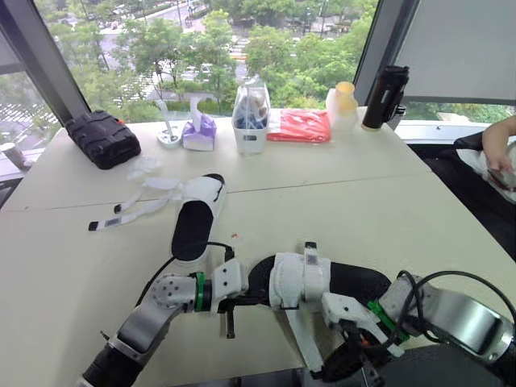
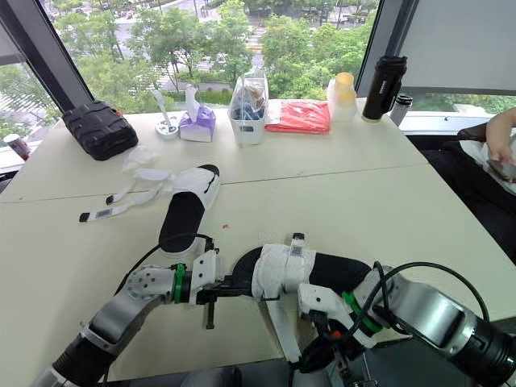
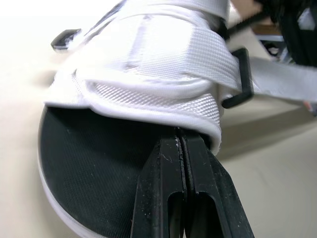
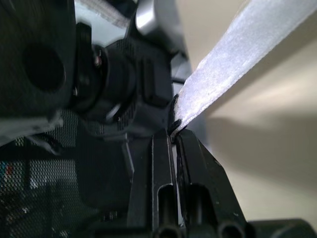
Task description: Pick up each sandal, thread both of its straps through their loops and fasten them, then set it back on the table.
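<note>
Tall windows looking out on trees back a cream counter (image 1: 363,201), where two white sandals with black footbeds are the work at hand. At the counter's near edge, the near sandal (image 1: 300,278) lies between both arms. The left gripper (image 3: 179,134) has its two black fingers pressed together on the rim of the sandal's white upper, where it meets the footbed. The right gripper (image 4: 174,131) is likewise pinched closed, clamping the end of a white strap (image 4: 233,59) that runs taut from the sandal past a black loop (image 3: 238,79) on its side.

Farther back and to the robot's left, the second sandal (image 1: 196,214) rests flat on the counter, its loose straps (image 1: 133,205) splayed out beside it. Along the window edge stand a black case (image 1: 102,139), a purple tissue box (image 1: 199,131), a clear container (image 1: 251,121), a red packet (image 1: 299,126), a yellow-capped bottle (image 1: 343,103) and a black flask (image 1: 384,98). A person's arm (image 1: 500,145) shows at the far right.
</note>
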Motion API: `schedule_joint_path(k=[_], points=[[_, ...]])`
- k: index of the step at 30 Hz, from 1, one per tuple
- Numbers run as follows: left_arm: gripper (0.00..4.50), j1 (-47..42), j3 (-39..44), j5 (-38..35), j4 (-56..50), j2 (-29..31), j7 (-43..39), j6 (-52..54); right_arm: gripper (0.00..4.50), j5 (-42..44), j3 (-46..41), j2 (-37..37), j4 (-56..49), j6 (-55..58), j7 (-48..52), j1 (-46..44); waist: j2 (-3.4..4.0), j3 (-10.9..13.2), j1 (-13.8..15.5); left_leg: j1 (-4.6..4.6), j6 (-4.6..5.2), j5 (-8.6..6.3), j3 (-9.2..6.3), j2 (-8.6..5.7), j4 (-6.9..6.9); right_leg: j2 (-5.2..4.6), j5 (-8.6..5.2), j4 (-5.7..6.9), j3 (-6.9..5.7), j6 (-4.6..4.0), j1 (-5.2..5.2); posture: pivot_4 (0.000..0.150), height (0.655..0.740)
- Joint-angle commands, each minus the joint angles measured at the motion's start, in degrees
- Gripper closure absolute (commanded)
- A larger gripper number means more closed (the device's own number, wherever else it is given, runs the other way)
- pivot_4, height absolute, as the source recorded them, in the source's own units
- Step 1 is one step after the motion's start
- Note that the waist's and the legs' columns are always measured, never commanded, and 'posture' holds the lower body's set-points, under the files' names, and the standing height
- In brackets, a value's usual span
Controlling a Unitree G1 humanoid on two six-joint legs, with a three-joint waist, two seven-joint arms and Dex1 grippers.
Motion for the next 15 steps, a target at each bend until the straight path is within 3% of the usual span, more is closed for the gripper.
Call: schedule_joint_path(k=[1,10,15], points=[[4.5,2.4,-2.4,2.2,1.8,1.7,-0.7,3.0,4.49,-2.7,2.6,-1.6,-1.1,-2.2,3.2,0.9,-0.02,0.0,0.1,-0.01,0.0,0.0,-0.01,0.0,0.0,0.0,0.0,0.0,-0.01,0.0,0.0,0.15,0.74],[4.5,2.9,-2.3,2.1,1.2,1.8,-0.7,3.6,4.49,3.6,-9.3,-4.4,-4.8,-1.7,6.4,-2.1,0.0,0.0,0.0,-0.01,0.05,-0.04,-0.01,-0.01,0.01,-0.01,-0.02,-0.03,-0.01,0.02,0.01,0.15,0.74],[4.5,2.4,-2.2,2.2,2.2,1.4,-0.8,3.2,4.49,12.3,-18.1,-3.1,-3.3,3.8,8.4,-14.7,0.2,0.1,0.0,-0.01,0.05,-0.04,0.05,0.0,0.07,-0.01,-0.05,-0.02,0.03,-0.05,0.02,0.15,0.74]])
